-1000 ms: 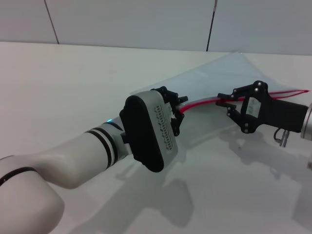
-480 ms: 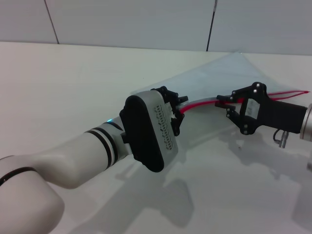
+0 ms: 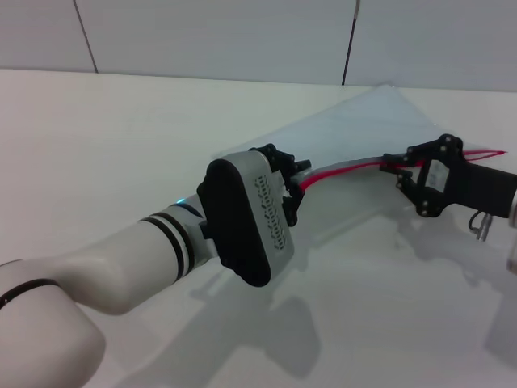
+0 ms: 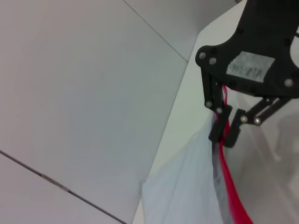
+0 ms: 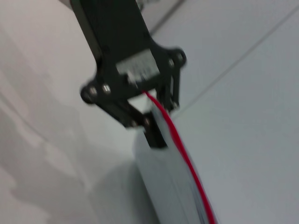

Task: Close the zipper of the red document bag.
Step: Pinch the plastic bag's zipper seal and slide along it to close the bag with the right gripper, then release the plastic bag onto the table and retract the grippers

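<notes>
The red document bag [image 3: 363, 121] is a pale translucent pouch held up off the table between both arms. Its zipper [image 3: 347, 168] is the thin red strip along the near edge. My left gripper [image 3: 296, 183] is shut on the zipper's left end, also seen in the right wrist view [image 5: 159, 123]. Farther right, my right gripper [image 3: 396, 168] is shut on the red strip; the left wrist view shows that gripper [image 4: 223, 137] pinching the zipper [image 4: 231, 186]. The slider is hidden between its fingers. Beyond the right gripper the strip runs on in two lines.
The white table [image 3: 113, 145] stretches wide to the left and in front. A pale wall [image 3: 242, 36] stands behind it. My left forearm [image 3: 161, 250] fills the near left of the head view.
My right gripper has slid to the right along the red zipper. The left gripper has held the other end still.
</notes>
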Robot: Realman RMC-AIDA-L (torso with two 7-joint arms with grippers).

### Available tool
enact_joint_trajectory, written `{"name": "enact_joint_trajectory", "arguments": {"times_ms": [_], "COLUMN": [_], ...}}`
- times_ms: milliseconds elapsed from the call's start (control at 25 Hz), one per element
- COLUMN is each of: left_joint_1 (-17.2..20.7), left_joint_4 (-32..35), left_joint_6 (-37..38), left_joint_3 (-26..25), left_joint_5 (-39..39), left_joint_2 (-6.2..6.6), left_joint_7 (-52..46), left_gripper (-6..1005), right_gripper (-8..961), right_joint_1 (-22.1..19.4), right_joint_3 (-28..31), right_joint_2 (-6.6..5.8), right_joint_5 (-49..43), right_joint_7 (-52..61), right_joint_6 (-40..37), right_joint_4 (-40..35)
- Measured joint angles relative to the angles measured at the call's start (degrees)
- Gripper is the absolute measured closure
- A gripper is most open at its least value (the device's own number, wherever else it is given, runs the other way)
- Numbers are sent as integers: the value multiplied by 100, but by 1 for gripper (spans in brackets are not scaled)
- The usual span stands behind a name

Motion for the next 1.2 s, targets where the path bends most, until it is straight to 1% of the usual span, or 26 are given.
{"name": "enact_joint_trajectory", "arguments": {"times_ms": [320,600,840,960,1000,1040,1120,1200], "left_joint_1": [13,18,22,25,28,30,40,61], "left_joint_4": [9,9,9,1,-13,-41,-131,-314], "left_joint_6": [-39,-46,-54,-75,-95,-159,-428,-928], "left_joint_3": [60,62,61,64,63,61,63,97], "left_joint_5": [0,0,7,32,37,40,40,18], "left_joint_2": [20,16,9,-6,-6,-9,-17,-30], "left_joint_7": [8,10,30,35,36,36,36,32], "left_gripper": [951,951,951,952,952,952,952,952], "right_gripper": [888,889,890,890,891,891,876,844], "right_joint_1": [-259,-480,-548,-552,-553,-553,-554,-563], "right_joint_3": [84,195,643,958,1204,1204,1496,1808], "right_joint_2": [-16,-22,-29,-22,-20,-20,-16,-5], "right_joint_5": [271,577,589,587,595,595,674,972], "right_joint_7": [3,4,4,5,4,4,3,3], "right_joint_6": [-282,-1006,-1484,-1700,-1838,-1838,-1876,-1823], "right_joint_4": [-277,-496,-548,-566,-570,-570,-574,-549]}}
